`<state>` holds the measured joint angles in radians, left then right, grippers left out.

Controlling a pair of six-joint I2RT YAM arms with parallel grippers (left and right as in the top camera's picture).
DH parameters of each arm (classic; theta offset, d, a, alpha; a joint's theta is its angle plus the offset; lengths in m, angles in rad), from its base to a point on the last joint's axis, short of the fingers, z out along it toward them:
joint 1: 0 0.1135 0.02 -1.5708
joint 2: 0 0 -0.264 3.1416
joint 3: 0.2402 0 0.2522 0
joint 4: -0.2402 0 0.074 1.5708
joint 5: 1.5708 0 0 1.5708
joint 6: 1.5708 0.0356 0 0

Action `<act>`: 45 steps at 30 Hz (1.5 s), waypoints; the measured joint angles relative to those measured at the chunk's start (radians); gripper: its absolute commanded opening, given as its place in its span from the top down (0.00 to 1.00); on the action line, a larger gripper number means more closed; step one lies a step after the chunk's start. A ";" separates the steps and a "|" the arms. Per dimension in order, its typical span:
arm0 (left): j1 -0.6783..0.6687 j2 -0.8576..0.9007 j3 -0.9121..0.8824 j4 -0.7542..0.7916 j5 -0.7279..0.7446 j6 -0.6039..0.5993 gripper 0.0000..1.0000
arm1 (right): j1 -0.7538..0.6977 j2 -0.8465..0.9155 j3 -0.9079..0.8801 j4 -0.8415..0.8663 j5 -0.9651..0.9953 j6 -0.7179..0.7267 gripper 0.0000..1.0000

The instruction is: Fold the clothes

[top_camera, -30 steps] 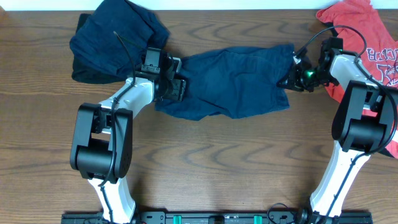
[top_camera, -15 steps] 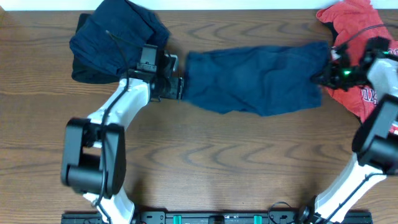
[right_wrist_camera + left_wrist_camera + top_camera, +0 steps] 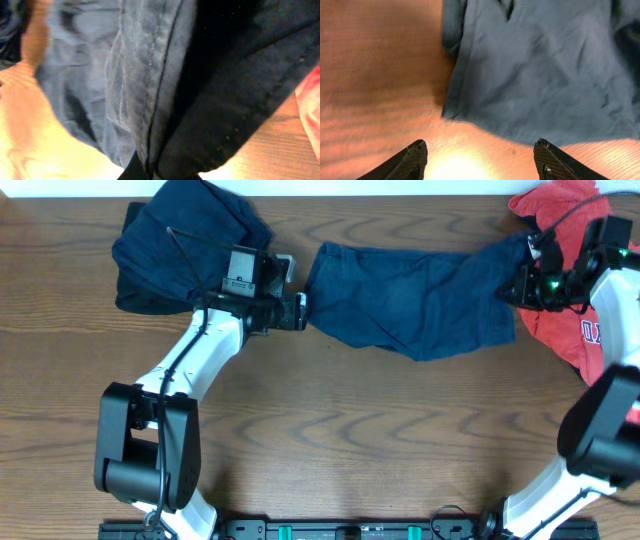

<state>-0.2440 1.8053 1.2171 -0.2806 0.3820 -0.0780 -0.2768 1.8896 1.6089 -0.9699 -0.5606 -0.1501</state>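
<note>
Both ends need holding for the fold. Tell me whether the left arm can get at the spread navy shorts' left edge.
Probably yes: the open left hand sits just short of the shorts, only bare table between.

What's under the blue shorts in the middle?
The wooden table shows along the edges of the blue shorts, so they seem to lie on it. Their right end is pinched in the right gripper. Whether anything small hides beneath the cloth cannot be seen.
</note>
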 measured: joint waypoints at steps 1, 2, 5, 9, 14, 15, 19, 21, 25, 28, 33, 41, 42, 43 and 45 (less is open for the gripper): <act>-0.002 0.000 0.000 0.024 0.003 -0.001 0.30 | 0.008 -0.027 0.000 -0.008 0.001 0.000 0.99; -0.005 0.000 0.000 0.050 0.004 0.000 0.30 | 0.013 -0.057 0.000 -0.016 0.002 0.000 0.99; -0.009 0.000 0.000 0.110 0.005 0.000 0.30 | 0.019 -0.130 0.000 -0.046 0.017 0.002 0.99; -0.009 0.000 0.000 0.139 0.005 -0.001 0.30 | 0.019 -0.193 0.000 -0.085 0.053 0.012 0.99; -0.013 0.000 0.000 0.157 0.005 -0.001 0.30 | 0.009 -0.238 0.000 -0.132 0.070 0.034 0.99; -0.016 0.000 0.000 0.158 0.005 -0.001 0.30 | 0.006 -0.242 0.000 -0.146 0.073 0.037 0.99; -0.049 0.000 0.000 0.183 0.004 0.000 0.30 | 0.000 -0.247 0.000 -0.222 0.093 0.043 0.99; -0.075 0.002 0.000 0.213 0.004 0.000 0.30 | 0.000 -0.247 0.000 -0.246 0.101 0.045 0.99; -0.129 0.027 0.000 0.309 0.006 0.001 0.31 | 0.005 -0.247 0.000 -0.258 0.111 0.048 0.99; -0.148 0.072 0.000 0.364 0.008 0.002 0.30 | 0.022 -0.247 0.000 -0.253 0.113 0.048 0.99; -0.146 0.178 0.002 0.383 0.008 0.012 0.31 | 0.056 -0.247 0.000 -0.229 0.117 0.048 0.99; -0.146 0.265 0.003 0.363 -0.063 0.183 0.30 | 0.062 -0.247 0.000 -0.218 0.125 0.048 0.99; -0.146 0.265 0.004 0.355 -0.075 0.214 0.34 | 0.062 -0.247 0.000 -0.218 0.129 0.048 0.99; -0.146 0.265 0.006 0.346 -0.080 0.237 0.38 | 0.062 -0.247 0.000 -0.218 0.133 0.048 0.99; -0.146 0.265 0.013 0.307 -0.101 0.293 0.53 | 0.062 -0.247 0.000 -0.217 0.140 0.048 0.99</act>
<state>-0.3901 2.0705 1.2297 0.0269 0.2806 0.2153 -0.2146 1.6424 1.6089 -1.1873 -0.4210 -0.1017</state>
